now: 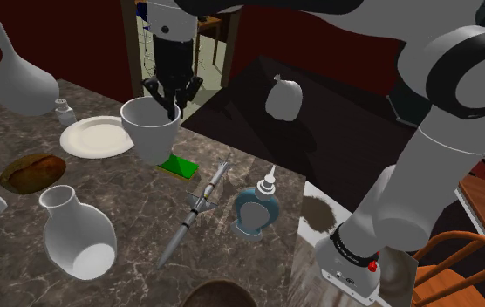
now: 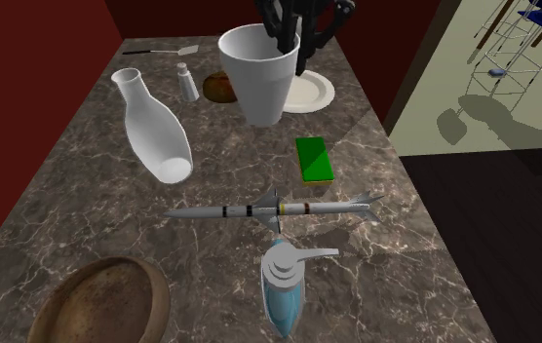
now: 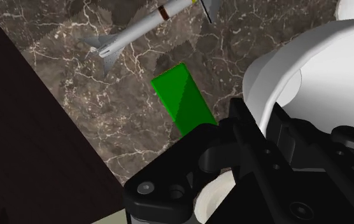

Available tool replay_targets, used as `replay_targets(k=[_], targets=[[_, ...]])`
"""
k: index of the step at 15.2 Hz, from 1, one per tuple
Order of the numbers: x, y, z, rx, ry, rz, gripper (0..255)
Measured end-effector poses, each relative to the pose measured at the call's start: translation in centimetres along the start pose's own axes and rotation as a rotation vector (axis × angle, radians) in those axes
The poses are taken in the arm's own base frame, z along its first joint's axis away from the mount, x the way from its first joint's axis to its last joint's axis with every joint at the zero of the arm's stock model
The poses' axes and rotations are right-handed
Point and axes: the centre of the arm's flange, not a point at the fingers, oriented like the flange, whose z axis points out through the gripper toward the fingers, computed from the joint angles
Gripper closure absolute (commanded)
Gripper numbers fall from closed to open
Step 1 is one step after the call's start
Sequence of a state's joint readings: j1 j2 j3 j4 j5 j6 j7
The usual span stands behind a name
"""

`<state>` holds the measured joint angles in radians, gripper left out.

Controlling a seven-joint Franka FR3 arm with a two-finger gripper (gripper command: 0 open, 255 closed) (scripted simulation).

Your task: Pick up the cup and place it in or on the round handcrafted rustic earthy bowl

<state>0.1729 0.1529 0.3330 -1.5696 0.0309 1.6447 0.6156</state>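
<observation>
Table: you're looking at a dark brown, white-veined marble tabletop [image 2: 84, 224].
Walls: a dark red wall [image 2: 25, 58] runs along its left edge in the second exterior view.
Floor: a dark glossy floor [image 2: 513, 244] lies past its right edge.
Chair: an orange-brown wooden chair [image 1: 448, 255] is in the shoulder view's lower right.

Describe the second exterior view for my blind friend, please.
A black pincer clasps the rim of a white cup at the far end of a dark marbled table. Nearer lie a green block, a grey rocket model and a brown bowl.

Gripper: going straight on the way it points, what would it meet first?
The gripper points down clasping the white cup; the green block probably comes first, or the tabletop beside it; depth unclear.
</observation>
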Motion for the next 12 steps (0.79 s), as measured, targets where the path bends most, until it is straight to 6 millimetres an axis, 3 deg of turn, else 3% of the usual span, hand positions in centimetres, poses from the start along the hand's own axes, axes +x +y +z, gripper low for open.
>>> replay_targets(k=[12], targets=[[-15.2, -2.6, 0.0, 0.0, 0.001, -0.001, 255]])
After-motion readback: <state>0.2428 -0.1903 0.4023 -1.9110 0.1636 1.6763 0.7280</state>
